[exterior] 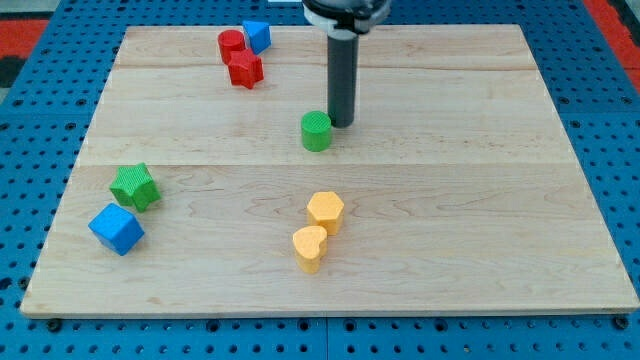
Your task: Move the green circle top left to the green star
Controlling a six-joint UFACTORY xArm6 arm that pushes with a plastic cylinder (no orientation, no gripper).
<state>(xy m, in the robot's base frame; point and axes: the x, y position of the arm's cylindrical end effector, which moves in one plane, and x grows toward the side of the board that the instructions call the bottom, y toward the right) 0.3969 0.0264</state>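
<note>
A: Where's the rod sitting?

B: My tip is down on the wooden board, just right of the green circle and slightly above it in the view. Looks touching or nearly so; can't tell for sure.

A: End effector state?

B: It's a plain dark rod, no jaws, nothing to open or close. It holds nothing, just stands upright against the block's side.

A: And the green circle itself?

B: Near the board's centre, a bit toward the view's top. Upright, alone, no other block touching it.

A: Green star?

B: Green star is at the view's left, lower half, well apart from the circle. A blue cube sits just below and left of it, close, possibly touching.

A: Other blocks?

B: Up top left of centre: a red cylinder, a red star-like block just under it, and a blue block just to their right, all clustered. Lower centre: a yellow hexagon with a yellow heart just below it, touching or nearly.

A: Surroundings?

B: Board rests on a blue perforated base.
</note>
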